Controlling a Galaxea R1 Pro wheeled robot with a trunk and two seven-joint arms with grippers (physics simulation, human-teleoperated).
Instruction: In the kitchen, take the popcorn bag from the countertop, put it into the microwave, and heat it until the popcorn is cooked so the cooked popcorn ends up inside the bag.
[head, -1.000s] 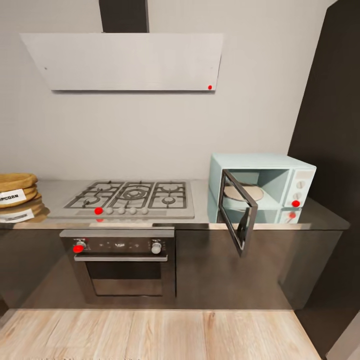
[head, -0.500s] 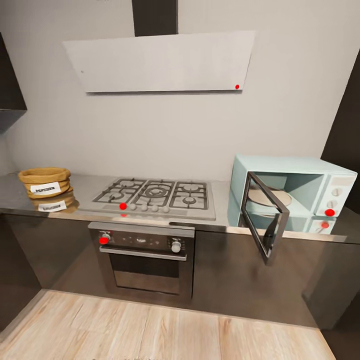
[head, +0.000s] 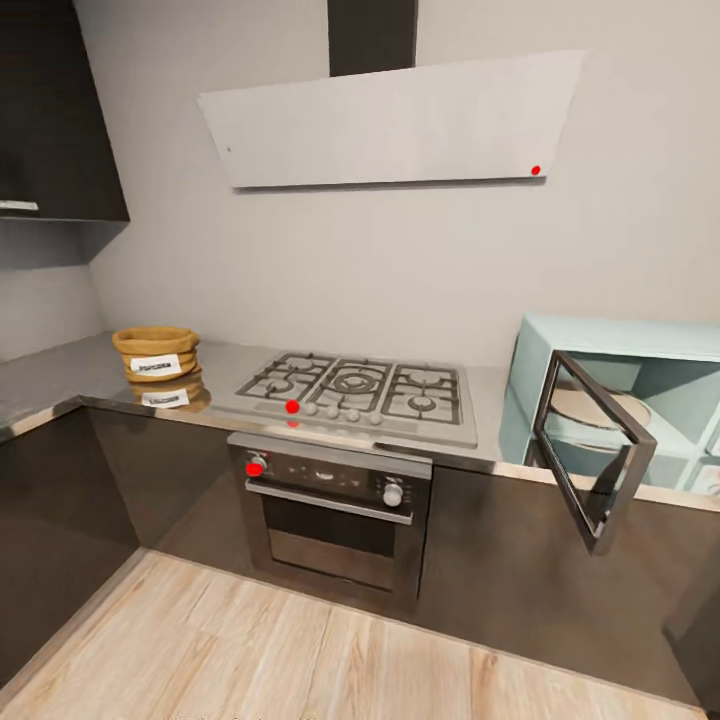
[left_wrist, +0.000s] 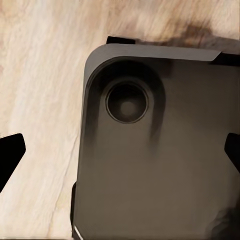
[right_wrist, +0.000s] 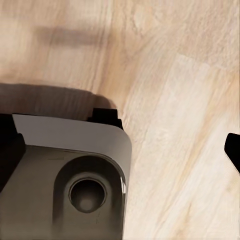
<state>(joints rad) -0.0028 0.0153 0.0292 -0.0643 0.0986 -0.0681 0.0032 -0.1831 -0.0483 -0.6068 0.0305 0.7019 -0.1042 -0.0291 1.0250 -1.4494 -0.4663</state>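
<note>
Squat tan paper popcorn bag (head: 156, 354) upright on glossy grey countertop (head: 60, 375), left of gas hob (head: 358, 385). Mint-blue microwave (head: 640, 395) door ajar. Left pincer (left_wrist: 120, 155), right pincer (right_wrist: 120, 145): spread wide, empty, over wood floor (right_wrist: 175, 75).

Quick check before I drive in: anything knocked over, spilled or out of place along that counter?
Nothing stands out. The popcorn bag sits upright on the countertop, left of the gas hob. The microwave door hangs open over the counter edge, which suits loading. No spills or damage visible.
</note>
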